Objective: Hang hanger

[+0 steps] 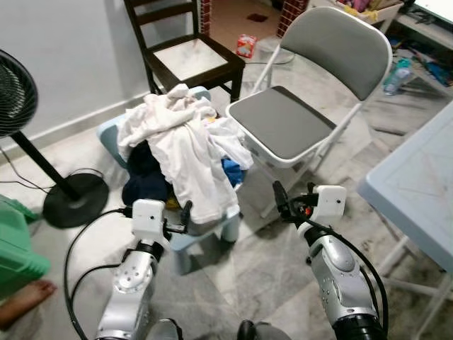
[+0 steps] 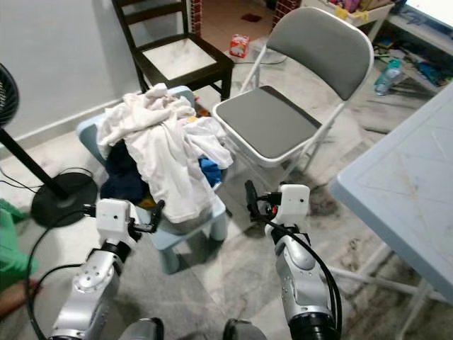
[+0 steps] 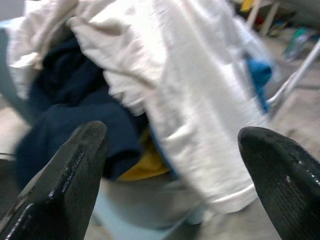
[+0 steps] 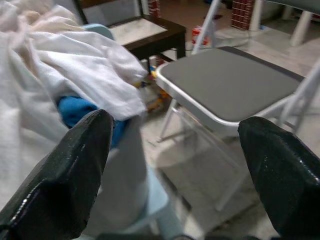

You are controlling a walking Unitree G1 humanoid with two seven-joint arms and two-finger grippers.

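Observation:
A heap of clothes lies on a low light-blue stool [image 1: 205, 237] straight ahead. A white garment [image 1: 185, 152] drapes over the top and down the front, with a navy garment [image 1: 141, 177] under it at the left and a blue cloth [image 1: 230, 172] at the right. Something yellow [image 3: 137, 167] peeks out beneath. My left gripper [image 1: 157, 212] is open, held low just before the stool's front left, apart from the clothes. My right gripper [image 1: 295, 195] is open too, over the floor between the stool and the folding chair, holding nothing.
A grey folding chair [image 1: 283, 124] stands right of the stool, with a dark wooden chair [image 1: 191, 60] behind. A standing fan [image 1: 14, 92] with its round base [image 1: 74, 198] is at the left. A pale blue table [image 1: 417, 177] fills the right. A person's foot [image 1: 25, 297] rests at lower left.

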